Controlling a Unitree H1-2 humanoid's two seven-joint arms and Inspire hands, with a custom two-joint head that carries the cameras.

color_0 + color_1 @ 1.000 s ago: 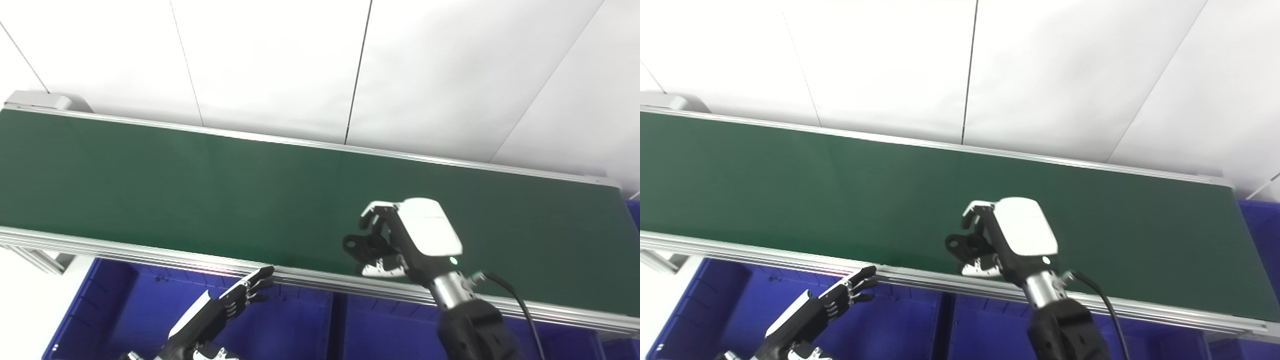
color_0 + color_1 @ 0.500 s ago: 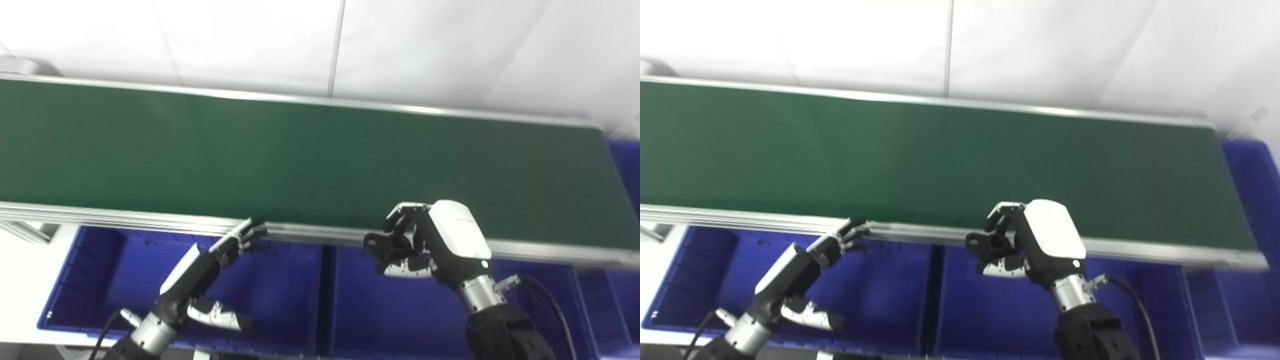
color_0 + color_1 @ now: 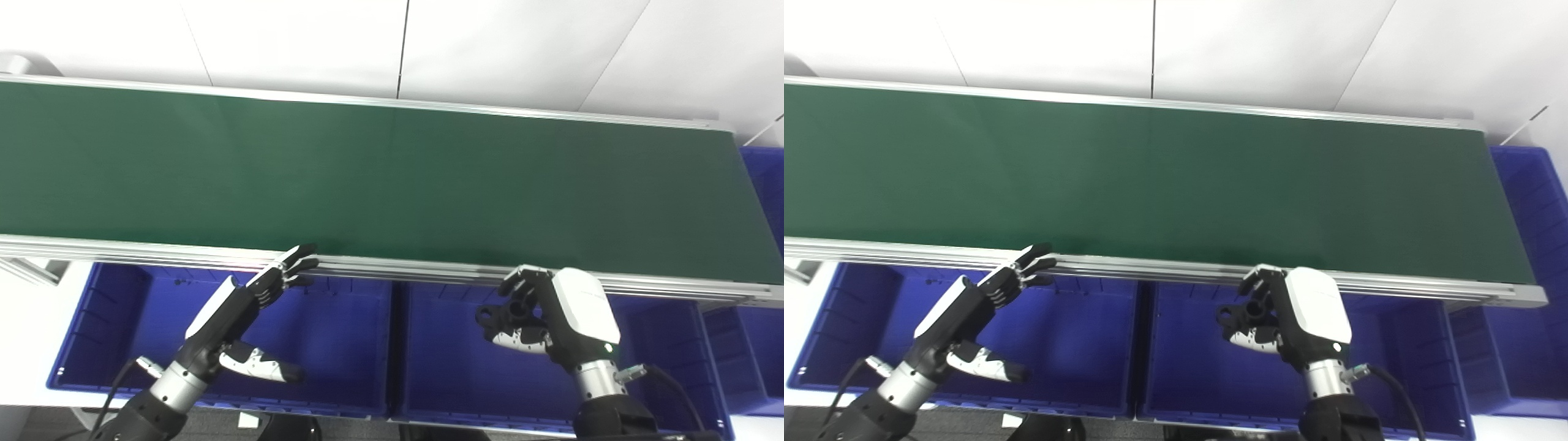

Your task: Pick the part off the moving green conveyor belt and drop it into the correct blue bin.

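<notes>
Two robot hands show below the near rail of the green conveyor belt (image 3: pixel 392 177), and we see both over the blue bins. Our right robot hand (image 3: pixel 551 315) is clenched around a small black part (image 3: pixel 497 316), which has a round hole at its left end; the fingers (image 3: pixel 520 283) curl over it from above and the pale thumb (image 3: pixel 517 340) sits under it. That hand and the part hang above the middle blue bin (image 3: pixel 453 380), near the bin's back wall and just below the belt's aluminium rail (image 3: pixel 429 271). We cannot tell whether the part touches the thumb along its whole length.

Our left robot hand (image 3: pixel 248 309) is released and holds nothing: its fingers reach out straight, with the tips just at the underside of the rail, while the thumb (image 3: pixel 260 369) points away to the right. It hovers over the left blue bin (image 3: pixel 110 331). A further blue bin (image 3: pixel 1528 190) stands past the belt's right end and reaches to the lower right.

We see no item lying on the belt's surface. White wall panels (image 3: pixel 294 43) rise behind the belt. A black cable (image 3: pixel 1396 392) runs from the right wrist.
</notes>
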